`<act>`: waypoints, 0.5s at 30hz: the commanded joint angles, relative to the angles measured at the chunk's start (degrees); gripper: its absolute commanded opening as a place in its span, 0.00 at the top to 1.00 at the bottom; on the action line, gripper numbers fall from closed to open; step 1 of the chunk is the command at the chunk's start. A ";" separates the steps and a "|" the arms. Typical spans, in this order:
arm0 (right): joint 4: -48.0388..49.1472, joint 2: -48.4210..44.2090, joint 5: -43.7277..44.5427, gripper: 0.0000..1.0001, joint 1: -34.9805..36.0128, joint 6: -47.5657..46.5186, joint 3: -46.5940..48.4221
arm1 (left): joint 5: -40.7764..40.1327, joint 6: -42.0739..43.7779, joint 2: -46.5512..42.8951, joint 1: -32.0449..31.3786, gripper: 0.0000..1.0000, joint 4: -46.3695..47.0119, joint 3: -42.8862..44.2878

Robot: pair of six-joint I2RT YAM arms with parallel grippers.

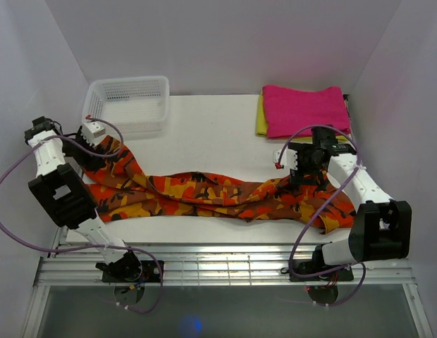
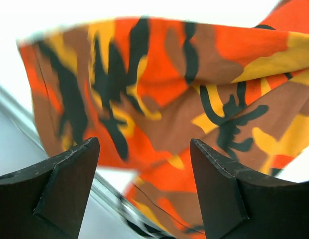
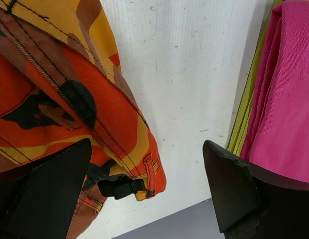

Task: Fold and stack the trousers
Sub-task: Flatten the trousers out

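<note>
Orange-camouflage trousers [image 1: 204, 191] lie stretched sideways, rumpled and creased.

The top camera overlooks the whole table [image 1: 218, 120]; 2 wrist cameras look closely down at the trousers [image 1: 204, 193].

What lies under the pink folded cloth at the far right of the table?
A yellow folded cloth lies under the pink cloth; only strips along its left and front edges show. The rest of it, and anything else beneath, is covered.
</note>
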 commanded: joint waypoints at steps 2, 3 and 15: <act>-0.19 -0.49 2.37 0.02 2.02 -9.29 -1.19 | 2.68 25.40 -3.04 -5.71 0.16 -1.47 1.96; -0.45 -0.31 2.63 0.02 2.63 -9.83 -1.45 | 1.88 26.65 -2.34 -6.95 0.16 -1.55 2.84; -4.06 4.60 5.18 0.09 4.66 -13.44 -1.37 | -11.22 25.36 16.55 -18.66 0.16 -4.45 17.87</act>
